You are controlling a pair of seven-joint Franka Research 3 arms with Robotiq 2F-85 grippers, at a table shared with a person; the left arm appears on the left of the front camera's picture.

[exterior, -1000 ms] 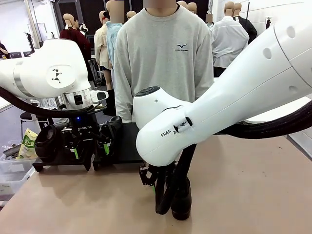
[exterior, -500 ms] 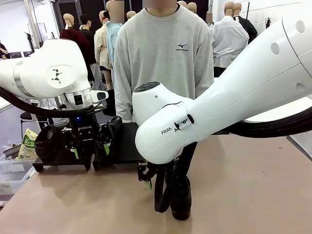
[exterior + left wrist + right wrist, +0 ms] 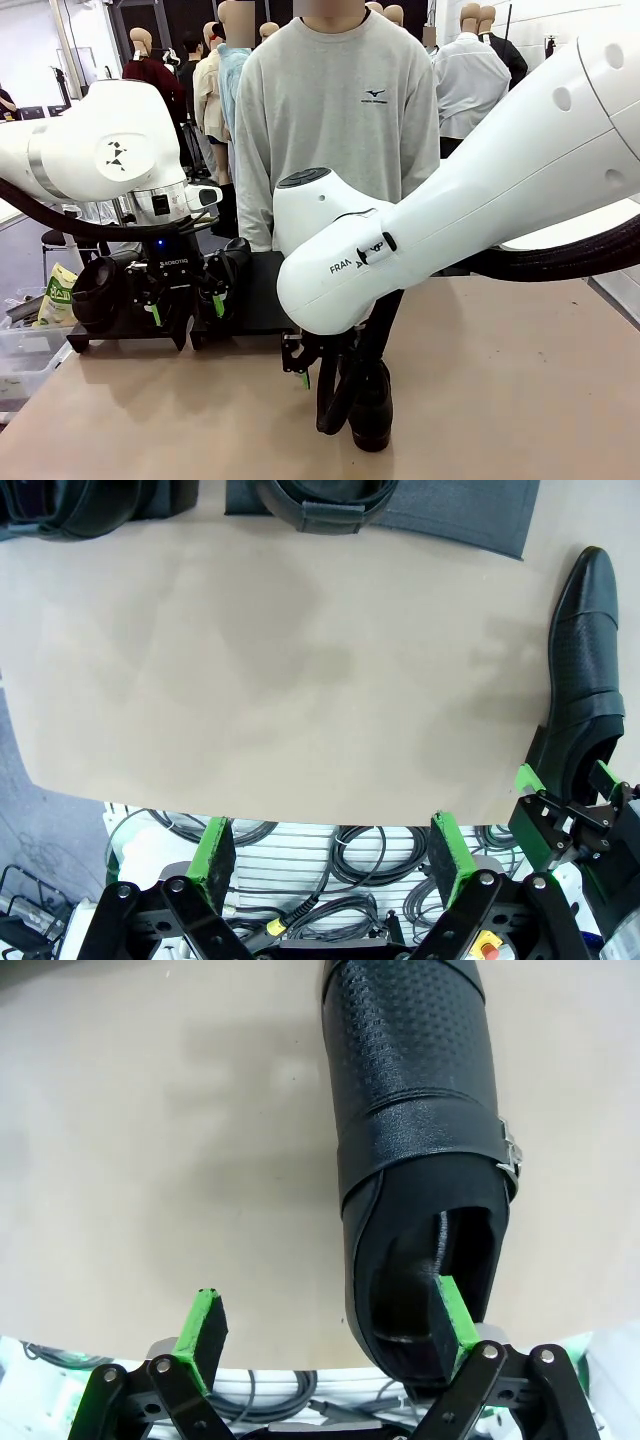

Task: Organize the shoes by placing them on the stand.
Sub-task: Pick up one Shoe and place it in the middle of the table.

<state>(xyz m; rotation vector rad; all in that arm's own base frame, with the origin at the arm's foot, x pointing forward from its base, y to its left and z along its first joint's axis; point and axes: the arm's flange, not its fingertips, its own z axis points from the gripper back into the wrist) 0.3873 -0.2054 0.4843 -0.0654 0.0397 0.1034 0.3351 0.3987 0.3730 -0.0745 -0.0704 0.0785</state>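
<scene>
Step in hand: picking loose shoe (image 3: 420, 1150) off bench (image 3: 150, 1160). Right gripper (image 3: 330, 1325) fingers apart, one finger (image 3: 452, 1322) inside shoe opening, other outside beside heel wall. Next: clamp wall, lift, carry to stand (image 3: 255, 310). Left gripper (image 3: 330, 850) apart, empty, above bench.

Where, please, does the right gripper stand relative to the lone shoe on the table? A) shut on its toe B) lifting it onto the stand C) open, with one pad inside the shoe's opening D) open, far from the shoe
C: the right gripper is open, one green pad inside the heel opening of the shoe, the other over bare table.
</scene>
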